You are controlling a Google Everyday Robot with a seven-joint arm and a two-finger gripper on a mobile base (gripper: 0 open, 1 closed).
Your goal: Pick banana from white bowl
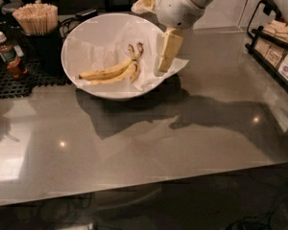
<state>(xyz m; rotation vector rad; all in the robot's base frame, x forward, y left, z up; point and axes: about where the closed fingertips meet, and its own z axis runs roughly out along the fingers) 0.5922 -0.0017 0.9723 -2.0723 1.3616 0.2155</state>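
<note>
A wide white bowl with a crumpled white paper liner stands at the back left of the grey counter. Two joined yellow bananas with brown spots lie in its middle, stems pointing up and right. My gripper hangs from the white arm over the bowl's right rim, to the right of the bananas and apart from them. Its cream fingers are spread open and empty; the lower one points down at the liner's edge.
A dark cup of wooden stir sticks and small bottles stand on a black mat left of the bowl. A rack with packets stands at the right edge. The arm's shadow lies on the counter.
</note>
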